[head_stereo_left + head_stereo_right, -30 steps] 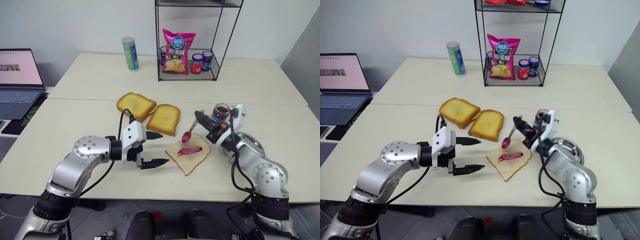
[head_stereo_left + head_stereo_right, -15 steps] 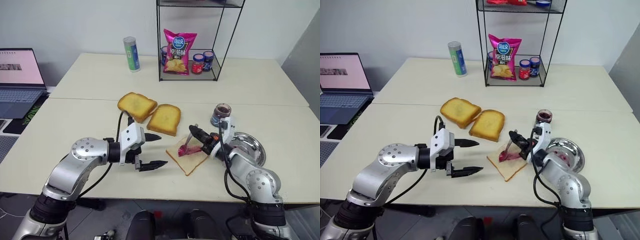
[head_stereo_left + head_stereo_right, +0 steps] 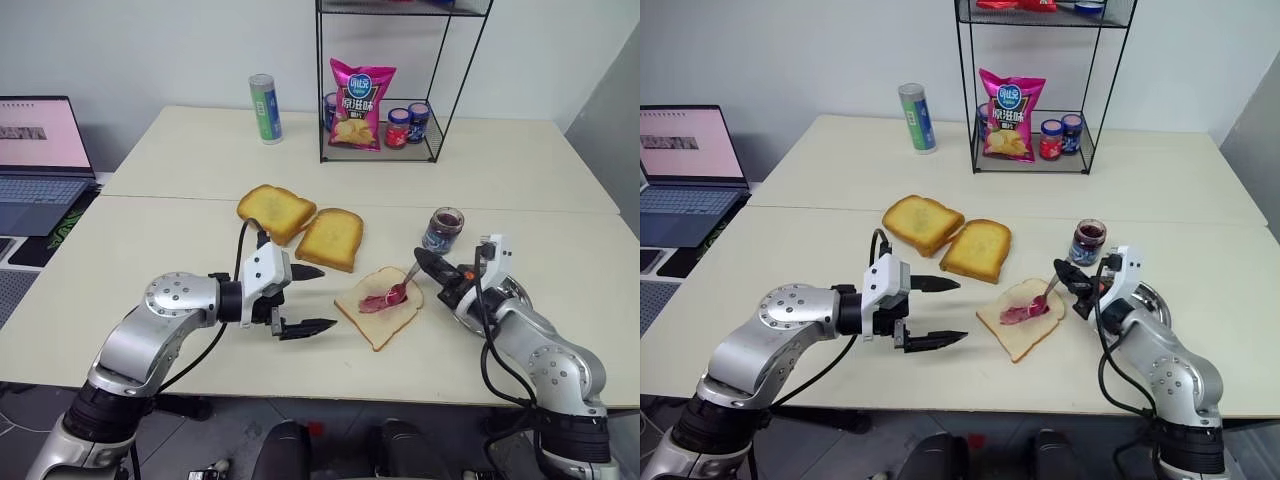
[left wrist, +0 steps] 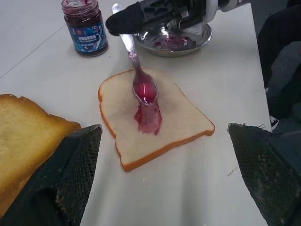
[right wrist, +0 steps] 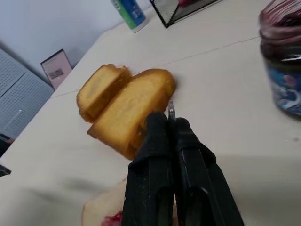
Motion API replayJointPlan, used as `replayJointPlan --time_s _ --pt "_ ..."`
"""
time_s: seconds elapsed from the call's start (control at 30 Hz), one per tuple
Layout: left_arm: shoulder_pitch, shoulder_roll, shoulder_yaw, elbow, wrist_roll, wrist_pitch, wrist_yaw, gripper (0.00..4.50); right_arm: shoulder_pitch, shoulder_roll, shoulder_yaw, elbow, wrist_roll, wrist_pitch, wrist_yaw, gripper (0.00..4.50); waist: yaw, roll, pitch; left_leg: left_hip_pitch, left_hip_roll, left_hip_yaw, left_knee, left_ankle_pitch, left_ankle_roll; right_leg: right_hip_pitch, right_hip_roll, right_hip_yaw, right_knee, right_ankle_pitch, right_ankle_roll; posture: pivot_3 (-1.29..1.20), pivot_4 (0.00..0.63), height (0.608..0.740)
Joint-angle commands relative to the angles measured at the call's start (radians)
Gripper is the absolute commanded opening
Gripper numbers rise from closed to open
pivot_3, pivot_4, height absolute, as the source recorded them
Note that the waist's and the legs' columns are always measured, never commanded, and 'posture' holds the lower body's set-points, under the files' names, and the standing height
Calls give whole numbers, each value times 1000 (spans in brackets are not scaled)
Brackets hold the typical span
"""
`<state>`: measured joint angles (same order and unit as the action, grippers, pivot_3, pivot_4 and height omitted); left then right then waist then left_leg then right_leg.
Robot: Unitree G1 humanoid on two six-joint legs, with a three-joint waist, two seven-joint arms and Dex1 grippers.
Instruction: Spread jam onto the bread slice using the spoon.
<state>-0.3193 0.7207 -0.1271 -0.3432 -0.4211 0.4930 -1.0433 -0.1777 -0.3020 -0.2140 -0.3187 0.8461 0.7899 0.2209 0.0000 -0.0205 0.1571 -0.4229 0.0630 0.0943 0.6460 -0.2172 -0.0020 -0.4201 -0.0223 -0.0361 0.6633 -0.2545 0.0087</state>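
now that i've dragged the right gripper [image 3: 432,270] out toward the right side of the table, the spoon [image 4: 139,75] has come along with it and the bowl sits on the bread slice [image 4: 153,117] at the far end of the purple smear. a second ago the spoon was up in the air above the slice, then it dipped down to the bread, and now the jam [image 4: 149,117] streak looks a bit wider, so i'd call that one stroke laid down. the right fingers are pinched tight on the spoon handle. left gripper [image 3: 303,298] hasn't budged, fingers spread wide with nothing in them, parked just beside the slice's near-left edge. most of the pale face is bare, so i reckon there's plenty more wiping to do. jam jar [image 3: 441,229] and the smeared metal dish [image 4: 173,41] are just behind my right arm.
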Motion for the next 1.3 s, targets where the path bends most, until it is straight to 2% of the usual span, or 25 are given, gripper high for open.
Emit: replayJointPlan --time_s 0.03,0.3,0.63,0.77,0.97,1.1,1.3 --pt "-23 -4 -4 -2 1 -21 -15 4500 -5 -26 -46 -5 -13 -24 3 27 0 0 0 0 0 0 0 0 0 0 0 0 0 0 0 0 150 740" --pt "-45 -10 -10 21 9 -32 -27 4500 -28 -52 -83 -14 14 -14 -6 27 0 0 0 0 0 0 0 0 0 0 0 0 0 0 0 0 150 740" --pt "-186 -59 -75 51 5 -24 -77 4500 -97 -58 -211 -116 261 66 -161 27 0 0 0 0 0 0 0 0 0 0 1 0 0 0 0 0 150 740" --pt "-375 -202 -164 180 67 -78 -67 4500 -75 -109 -312 -155 301 42 -246 27 11 0 0 -1 -1 0 1 0 0 0 0 0 0 0 0 0 150 740" --pt "-500 -364 -261 364 151 -180 -85 4500 42 -168 -405 -176 274 16 -278 27 15 -1 0 -2 -2 -1 0 0 1 0 1 2 -4 2 3 0 150 740" --pt "-509 -414 -296 441 191 -248 -113 4500 139 -167 -453 -158 256 -19 -267 27 5 0 0 -2 -3 -1 0 0 1 -1 3 1 -3 1 2 0 150 740" --pt "-506 -454 -305 492 222 -292 -116 4500 214 -141 -441 -76 204 -72 -215 27 -3 0 0 1 -2 -2 1 0 1 1 4 1 0 2 2 0 150 740"
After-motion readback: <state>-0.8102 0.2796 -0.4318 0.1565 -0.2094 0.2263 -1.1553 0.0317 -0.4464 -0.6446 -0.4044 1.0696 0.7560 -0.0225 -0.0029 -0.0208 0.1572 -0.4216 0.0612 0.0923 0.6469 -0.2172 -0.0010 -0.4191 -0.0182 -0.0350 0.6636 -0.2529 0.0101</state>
